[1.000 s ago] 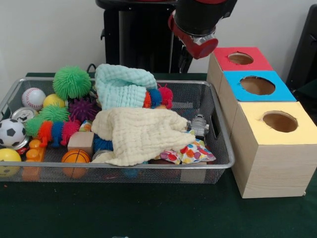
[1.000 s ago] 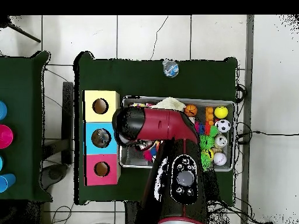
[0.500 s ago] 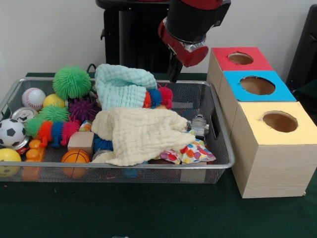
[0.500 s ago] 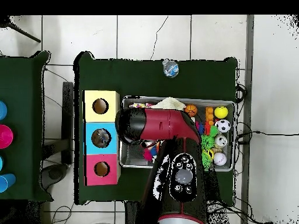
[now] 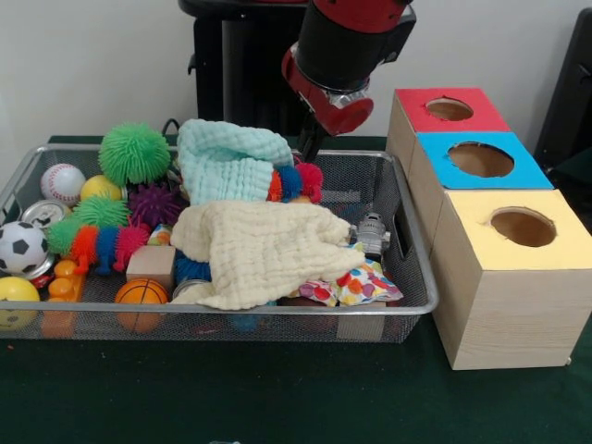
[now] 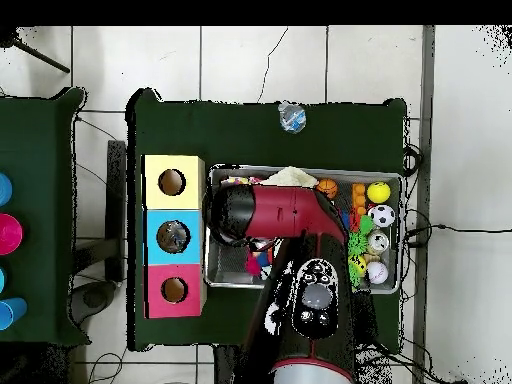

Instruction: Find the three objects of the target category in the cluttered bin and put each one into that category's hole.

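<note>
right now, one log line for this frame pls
arm over bin's far right | gripper state unclear | cream cloth covers middle | box holes untouched

Front view, as you look at it: bin point(image 5: 277, 310) sits on table point(image 5: 277, 398), left-centre. Three boxes stand just right of it in a row, touching: near box point(image 5: 518, 296), mid box point(image 5: 523, 171), far box point(image 5: 421, 104).

Inside the bin:
- Near cloth point(image 5: 268, 250) lies in the centre, on top of other items.
- Far cloth point(image 5: 227, 162) is behind it, by the far wall.
- Spiky ball point(image 5: 134, 153) is at far left, w/ baseball point(image 5: 62, 182) left of it.
- Soccer ball point(image 5: 20, 248) is at the left wall.
- Basketball point(image 5: 141, 294) is against the near wall, w/ wood block point(image 5: 151, 264) just behind.
- Small figure point(image 5: 372, 231) is right of near cloth, and bean bag point(image 5: 356, 285) is in front of it.

Arm point(image 5: 342, 55) hangs above the bin's far-right part.
</note>
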Controlling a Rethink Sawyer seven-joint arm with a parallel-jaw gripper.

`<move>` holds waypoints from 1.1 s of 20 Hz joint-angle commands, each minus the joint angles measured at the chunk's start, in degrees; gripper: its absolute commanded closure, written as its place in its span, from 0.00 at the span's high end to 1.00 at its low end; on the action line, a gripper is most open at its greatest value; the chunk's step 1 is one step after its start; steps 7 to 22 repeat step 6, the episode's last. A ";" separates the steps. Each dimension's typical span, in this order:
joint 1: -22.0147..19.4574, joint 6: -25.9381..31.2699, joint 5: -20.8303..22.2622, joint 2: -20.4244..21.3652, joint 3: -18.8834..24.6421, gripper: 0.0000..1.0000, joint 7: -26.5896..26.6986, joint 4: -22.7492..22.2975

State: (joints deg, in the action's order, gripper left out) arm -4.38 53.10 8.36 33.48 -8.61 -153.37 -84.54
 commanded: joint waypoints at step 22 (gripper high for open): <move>-1.30 -2.78 2.87 -2.71 0.28 0.00 -0.84 2.15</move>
